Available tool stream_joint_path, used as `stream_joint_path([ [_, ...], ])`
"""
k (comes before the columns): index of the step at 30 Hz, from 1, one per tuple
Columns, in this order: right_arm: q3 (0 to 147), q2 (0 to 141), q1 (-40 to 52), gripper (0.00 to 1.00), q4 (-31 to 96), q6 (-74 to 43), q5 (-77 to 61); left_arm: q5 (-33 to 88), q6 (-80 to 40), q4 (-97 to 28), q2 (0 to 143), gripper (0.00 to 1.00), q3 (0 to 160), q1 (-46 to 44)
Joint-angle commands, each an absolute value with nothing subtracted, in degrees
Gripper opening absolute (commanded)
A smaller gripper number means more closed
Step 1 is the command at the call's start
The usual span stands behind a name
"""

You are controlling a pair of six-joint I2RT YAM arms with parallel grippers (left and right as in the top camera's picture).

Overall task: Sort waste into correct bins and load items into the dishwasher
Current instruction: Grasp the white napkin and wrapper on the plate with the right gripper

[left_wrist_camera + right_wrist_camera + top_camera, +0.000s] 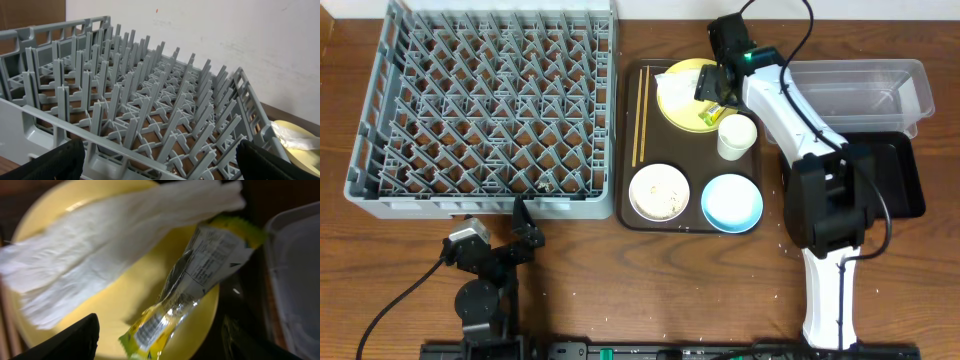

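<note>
The yellow plate [678,103] on the brown serving tray holds a crumpled white napkin [675,72] and a yellow-green wrapper [712,112]. My right gripper [714,86] hovers low over the plate. In the right wrist view it is open [160,347], with the wrapper [200,280] lying between its fingers and the napkin [110,235] beyond it on the plate [120,305]. My left gripper [523,222] is open and empty [160,162] at the front edge of the grey dish rack [490,100] [150,100]. The chopsticks [641,115] lie along the tray's left side.
The brown tray [692,150] also carries a white cup [736,135], a white bowl with rice [658,190] and a light blue bowl [731,201]. A clear tub [920,85] and a black tray [910,185] stand at the right.
</note>
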State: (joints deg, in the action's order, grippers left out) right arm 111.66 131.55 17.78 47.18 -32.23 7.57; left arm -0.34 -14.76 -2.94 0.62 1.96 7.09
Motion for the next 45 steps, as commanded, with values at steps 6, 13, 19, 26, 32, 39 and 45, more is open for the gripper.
stream_joint_path([
  [6,112.75,135.13,18.33,0.74,46.28,-33.41,8.54,-0.67,-14.04,-4.08,0.27,0.98,0.23,7.31],
  [13,112.73,135.13,19.38,0.72,43.9,-32.49,8.58,-0.67,-14.06,-4.1,0.27,0.98,0.23,7.31],
  [19,112.73,135.13,19.57,0.66,42.59,-31.03,8.6,-0.67,-14.04,-4.1,0.27,0.98,0.23,7.31],
  [26,112.42,135.15,19.59,0.72,41.28,-31.03,8.82,-0.67,-14.06,-4.1,0.27,0.98,0.23,7.31],
  [32,109.49,135.15,19.59,0.75,36.97,-31.05,8.8,-0.67,-14.06,-4.1,0.27,0.98,0.23,7.31],
  [39,105.47,135.15,19.57,0.75,31.51,-31.03,8.82,-0.67,-14.04,-4.08,0.27,0.98,0.23,7.31],
  [45,103.66,135.15,19.59,0.64,29.5,-31.03,8.82,-0.67,-14.04,-4.1,0.27,0.98,0.23,7.31],
])
